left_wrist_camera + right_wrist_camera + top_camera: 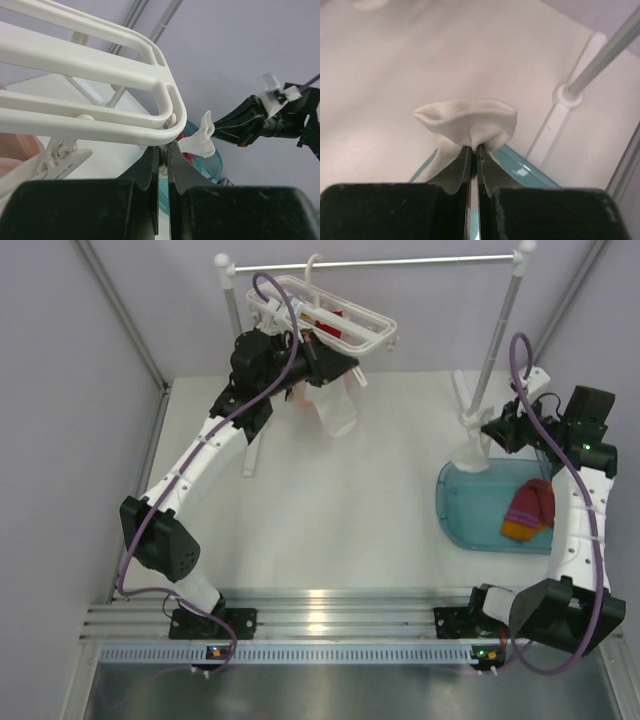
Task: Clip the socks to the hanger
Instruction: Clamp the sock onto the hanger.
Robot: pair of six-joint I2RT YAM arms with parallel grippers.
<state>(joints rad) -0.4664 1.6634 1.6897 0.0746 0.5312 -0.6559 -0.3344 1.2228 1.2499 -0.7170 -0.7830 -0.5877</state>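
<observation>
On the left, the left end effector (162,155) is clenched, its black tips nearly together just under the rounded corner of the white plastic slatted hanger (125,127). I cannot tell whether it pinches a part of the frame. The hanger looks stiff, smooth and light, so I judge it will swing when it is pushed. A small white plastic clip (67,159) dangles under it; it is probably springy and needs a firm squeeze. A pale limp sock (338,412) hangs below the frame.

To the right, the right end effector (471,150) is closed on a soft white knitted sock (470,117), above the corner of the shallow teal plastic tray (470,525). A folded lobe stands above the tips, the rest droops. The sock seems very light, matte and not slippery, so a pinch near the edge is best. In the tray lies a magenta and orange sock (530,508).
</observation>
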